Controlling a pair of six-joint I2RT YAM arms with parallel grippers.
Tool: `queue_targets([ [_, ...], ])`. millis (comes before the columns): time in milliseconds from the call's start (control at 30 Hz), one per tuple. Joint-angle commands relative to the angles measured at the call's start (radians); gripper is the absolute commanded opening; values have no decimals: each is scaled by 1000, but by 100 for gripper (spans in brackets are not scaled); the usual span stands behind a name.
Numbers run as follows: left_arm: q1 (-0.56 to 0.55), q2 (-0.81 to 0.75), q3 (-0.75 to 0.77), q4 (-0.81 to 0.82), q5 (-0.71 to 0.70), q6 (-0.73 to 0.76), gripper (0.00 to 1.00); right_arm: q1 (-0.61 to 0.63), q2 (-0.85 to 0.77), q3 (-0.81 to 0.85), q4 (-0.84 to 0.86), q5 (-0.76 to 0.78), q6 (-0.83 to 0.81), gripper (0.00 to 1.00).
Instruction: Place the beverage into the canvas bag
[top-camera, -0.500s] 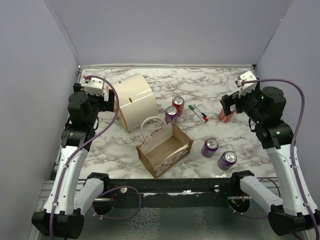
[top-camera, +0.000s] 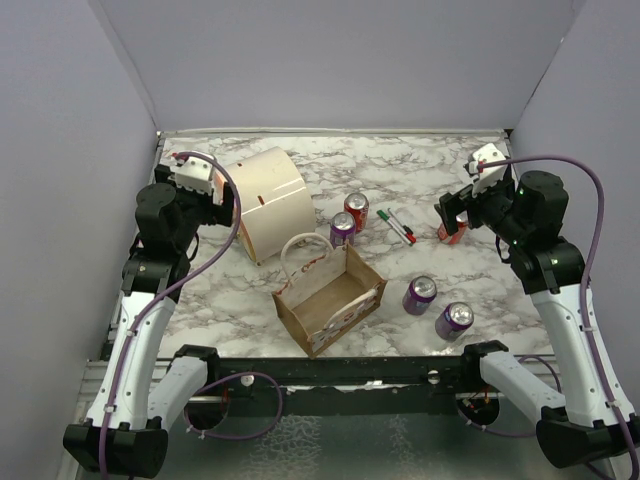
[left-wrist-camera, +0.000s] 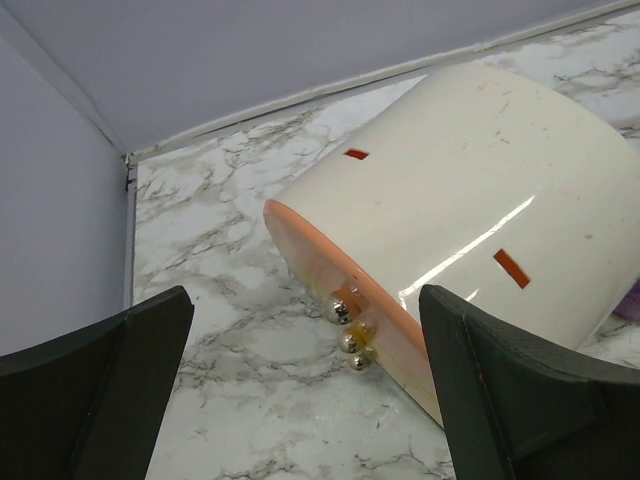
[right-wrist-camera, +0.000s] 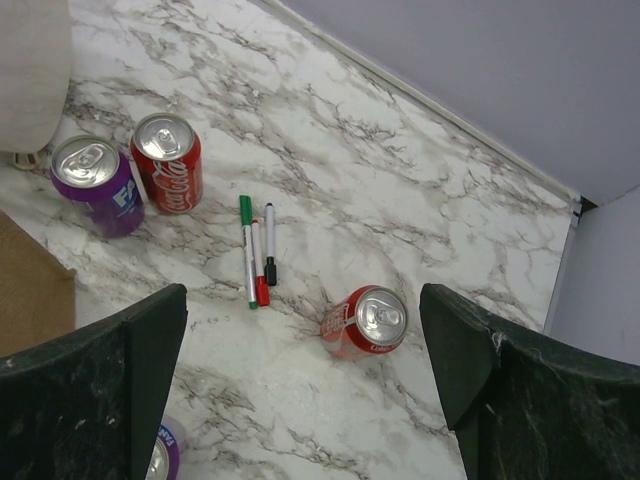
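1. Canvas bag (top-camera: 345, 318): small boxy tote standing upright and open-topped at the front centre of the table (top-camera: 430, 170). The lining is tan-brown. The outside is white cloth with red and purple print. Two white loop handles, one arching above the far rim.
2. Purple can (top-camera: 342, 228): a cylinder with a silver lid and pull tab, upright just behind the bag's far corner.
3. Red can (top-camera: 356, 211): same shape, white script on its side, standing just beside the purple can.
4. Second red can (right-wrist-camera: 365, 322): at the right rear of the table, directly below the right hand. Whether it stands fully upright cannot be told.
5. Two purple cans (top-camera: 419, 294) (top-camera: 454, 320): near each other to the right of the bag, silver tops showing.
6. Markers (right-wrist-camera: 258, 262): three slim pens lying side by side between the red cans, with green, red and black caps.
7. Cream cylinder (top-camera: 272, 203): large glossy drum on its side at the left rear, with an orange-tinted rim, small orange slots and three metallic beads at its edge.
8. Left hand (left-wrist-camera: 305, 330): dark fingers spread wide, nothing between them, facing the cylinder's rim.
9. Right hand (right-wrist-camera: 302, 300): dark fingers spread wide, holding nothing, above the markers and second red can.
10. Table: smooth white surface with grey-brown marble veining, enclosed by plain pale walls.
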Motion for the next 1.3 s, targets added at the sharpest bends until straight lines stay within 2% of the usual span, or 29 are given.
queue_targets([
  [0, -3, -17, 47, -36, 171, 28, 99, -3, 5, 51, -42, -56, -22, 99],
  [167, -3, -15, 61, -77, 358, 39, 99, -3, 11, 65, -64, -76, -35, 99],
  [333, -5, 6, 73, -120, 416, 38, 99, -4, 15, 59, -62, -98, -37, 99],
  [567, -61, 77, 154, -306, 580, 98, 97, -4, 37, 68, -67, -114, -43, 99],
  [700, -116, 101, 187, -382, 582, 125, 94, -4, 50, 74, -65, -131, -38, 99],
  [933, -189, 195, 192, -400, 556, 93, 84, -5, 73, 71, -70, -190, -43, 99],
  [1167, -260, 263, 179, -405, 546, 95, 79, -3, 103, 68, -71, -225, -48, 99],
  [1267, -281, 285, 187, -425, 554, 111, 66, -3, 127, 68, -56, -230, -58, 100],
])
